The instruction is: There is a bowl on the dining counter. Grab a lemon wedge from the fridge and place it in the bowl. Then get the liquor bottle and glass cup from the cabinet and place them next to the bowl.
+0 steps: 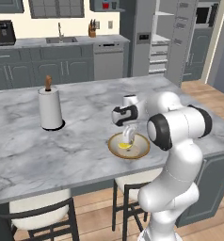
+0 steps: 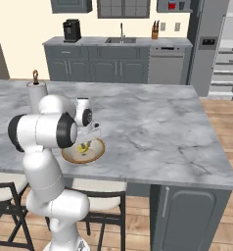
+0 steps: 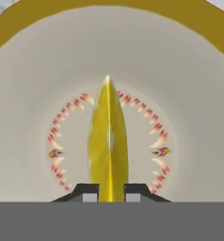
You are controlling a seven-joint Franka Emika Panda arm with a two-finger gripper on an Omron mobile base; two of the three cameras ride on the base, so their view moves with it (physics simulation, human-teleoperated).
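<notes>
The tan-brown bowl (image 1: 141, 149) sits near the front edge of the dining counter (image 1: 85, 136). My gripper (image 1: 126, 142) points straight down into it, shut on the lemon wedge (image 1: 124, 145). In the hand view the yellow lemon wedge (image 3: 108, 141) stands edge-on between my fingertips (image 3: 88, 192), over the cream inside of the bowl (image 3: 189, 94) with its ring of red marks. From the right the bowl (image 2: 96, 152) and the lemon wedge (image 2: 82, 147) show just below my hand. The fridge (image 1: 165, 37) stands open at the back right. High on the wall, the cabinet (image 1: 107, 5) holds a red object and a dark one.
A white paper-towel roll (image 1: 50, 108) stands on the counter to the left. Chairs (image 1: 38, 212) are tucked under the near edge. A sink, knife block (image 1: 92, 29) and coffee machine (image 1: 5, 32) line the back worktop.
</notes>
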